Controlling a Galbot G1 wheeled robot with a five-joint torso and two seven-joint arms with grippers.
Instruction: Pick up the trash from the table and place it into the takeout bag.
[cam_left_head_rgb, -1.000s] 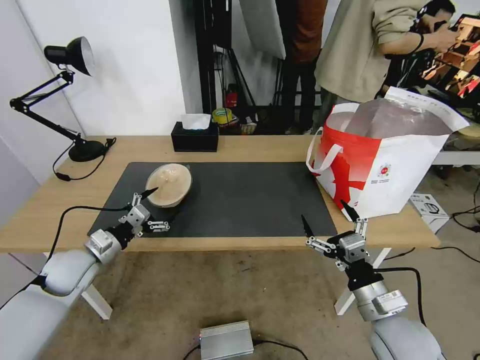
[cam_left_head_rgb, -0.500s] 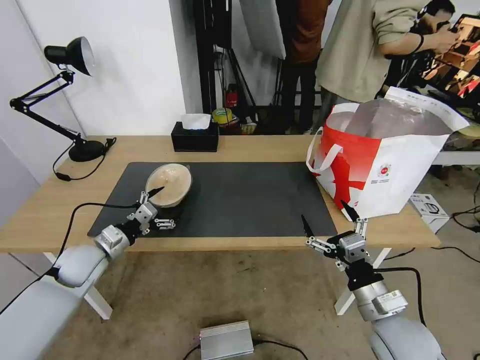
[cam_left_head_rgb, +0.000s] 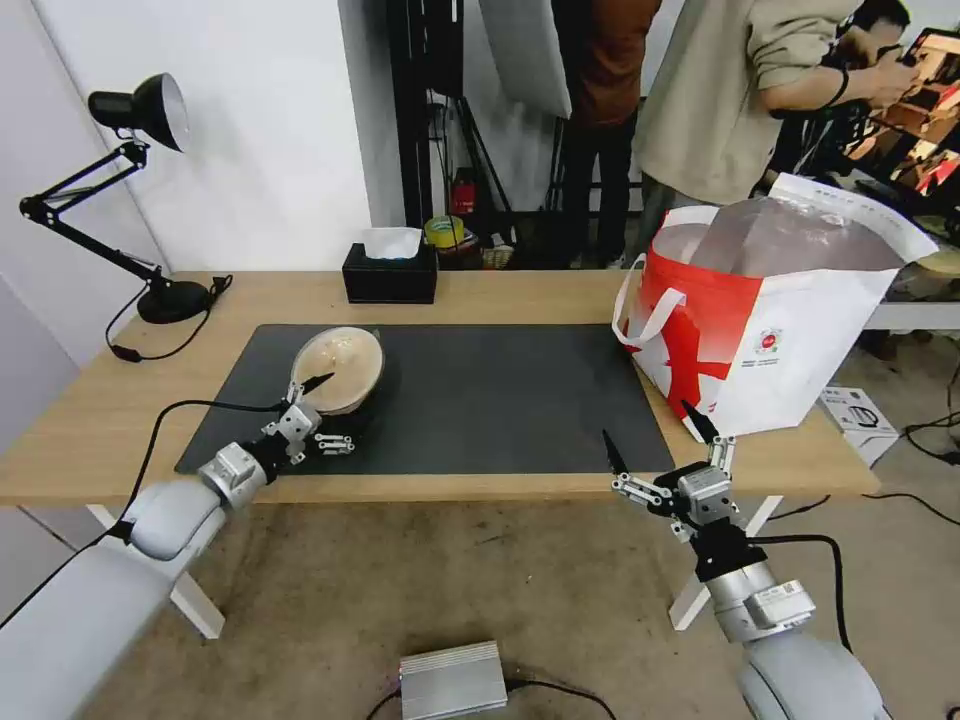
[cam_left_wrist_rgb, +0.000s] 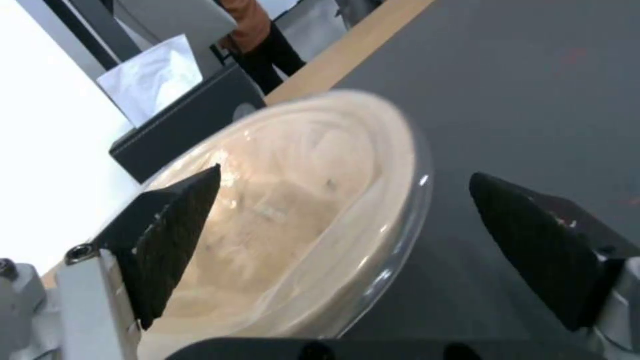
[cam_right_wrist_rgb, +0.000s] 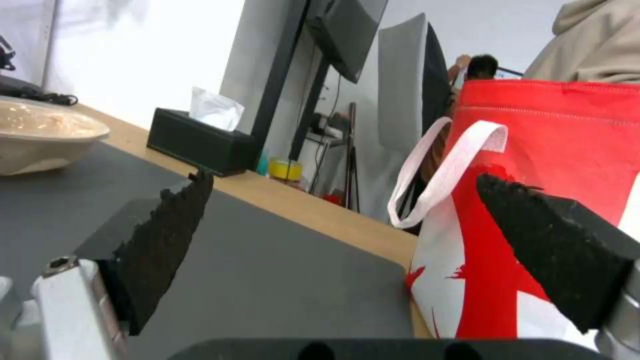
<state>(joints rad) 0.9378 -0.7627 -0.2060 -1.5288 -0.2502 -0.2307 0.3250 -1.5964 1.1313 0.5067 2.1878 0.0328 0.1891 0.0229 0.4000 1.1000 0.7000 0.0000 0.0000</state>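
Your left pincer (cam_left_head_rgb: 333, 410) sits low over the near-left part of the dark grey mat (cam_left_head_rgb: 500, 400), its fingers spread wide on either side of the beige bowl's (cam_left_head_rgb: 338, 368) near rim. In the left wrist view one black fingertip (cam_left_wrist_rgb: 173, 235) lies against the bowl (cam_left_wrist_rgb: 300, 210), over its inside, while the other stands apart from it over the mat (cam_left_wrist_rgb: 533, 100), so the rim runs between them and nothing is gripped. The bowl rests on the mat's left end, sitting level with its opening facing up. Your right pincer (cam_left_head_rgb: 655, 440) hangs just off the bench's (cam_left_head_rgb: 560, 290) front edge, near the mat's right corner, also wide apart and holding nothing; from its wrist camera you see its two black pads (cam_right_wrist_rgb: 160, 240) framing the mat (cam_right_wrist_rgb: 253, 270) and the takeout bag (cam_right_wrist_rgb: 553, 165). That bag (cam_left_head_rgb: 770, 320) stands upright on the right end of the bench, mouth open with its silver lining showing and a white strap handle (cam_left_head_rgb: 645, 310) looping off its left side. A black tissue box (cam_left_head_rgb: 390, 272) sits at the far edge, and a black desk lamp (cam_left_head_rgb: 130, 180) stands on the far-left corner.
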